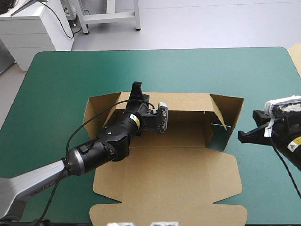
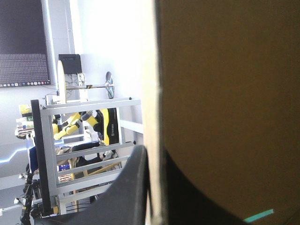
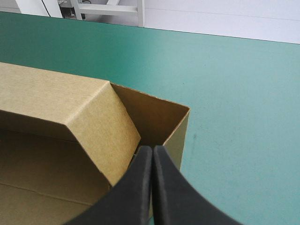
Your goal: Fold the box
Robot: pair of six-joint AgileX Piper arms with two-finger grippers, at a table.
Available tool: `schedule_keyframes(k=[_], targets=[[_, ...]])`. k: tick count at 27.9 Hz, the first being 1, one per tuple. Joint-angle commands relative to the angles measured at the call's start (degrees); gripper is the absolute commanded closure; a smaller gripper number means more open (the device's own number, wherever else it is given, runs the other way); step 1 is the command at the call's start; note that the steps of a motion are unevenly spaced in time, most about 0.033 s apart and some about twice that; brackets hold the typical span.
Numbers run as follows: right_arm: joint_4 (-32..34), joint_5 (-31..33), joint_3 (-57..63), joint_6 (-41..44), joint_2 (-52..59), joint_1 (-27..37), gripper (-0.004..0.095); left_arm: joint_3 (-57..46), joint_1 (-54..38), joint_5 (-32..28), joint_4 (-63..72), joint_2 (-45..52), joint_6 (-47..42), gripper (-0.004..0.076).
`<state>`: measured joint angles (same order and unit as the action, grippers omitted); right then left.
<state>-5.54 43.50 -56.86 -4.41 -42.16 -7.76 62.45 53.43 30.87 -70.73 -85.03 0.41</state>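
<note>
Brown box [image 1: 188, 179] lies at the middle of the teal-green worktop [image 1: 56, 94], flat lid nearest, walls raised toward 12 o'clock. From 8 o'clock the left end effector [image 1: 136, 88] pinches the far wall. The right end effector [image 1: 242, 136] sits at the box's 3 o'clock, just outside its side wall.

Left wrist view: black fingers [image 2: 129, 187] clamp the board's edge.

Right wrist view: fingers pressed together, empty, box corner just ahead.

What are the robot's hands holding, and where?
The left gripper pinches the box by its far wall's top edge. The right gripper, shut, holds nothing.
</note>
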Motion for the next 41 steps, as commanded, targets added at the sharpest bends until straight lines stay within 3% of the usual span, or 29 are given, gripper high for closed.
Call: schedule_keyframes(k=[1,6,18,25,34,41], targets=[[0.0,-1.5,-6.8,-0.6,-4.6,0.3,0.0929,-0.6,0.3,-1.3,-1.5,1.8,-3.6,0.0731],[-1.3,4.6,-21.2,-0.6,-19.0,0.3,0.0929,-2.7,0.2,-0.7,-4.0,1.8,-9.2,0.0731],[-3.5,14.0,-35.6,-0.9,-40.8,0.3,0.0929,-2.7,0.2,-0.6,-6.0,1.8,-11.5,0.0731],[-4.3,19.0,-43.5,-0.5,-48.2,0.3,0.0929,-2.7,0.2,-0.7,-6.0,1.8,-11.4,0.0731],[-4.7,27.7,-45.3,-0.6,-53.8,0.3,0.0929,-2.7,0.2,-0.6,-6.0,1.8,-11.4,0.0731],[-4.6,27.9,-45.0,-0.7,-53.8,0.3,0.0929,-2.7,0.2,2.0,-5.4,1.4,-11.4,0.0731]])
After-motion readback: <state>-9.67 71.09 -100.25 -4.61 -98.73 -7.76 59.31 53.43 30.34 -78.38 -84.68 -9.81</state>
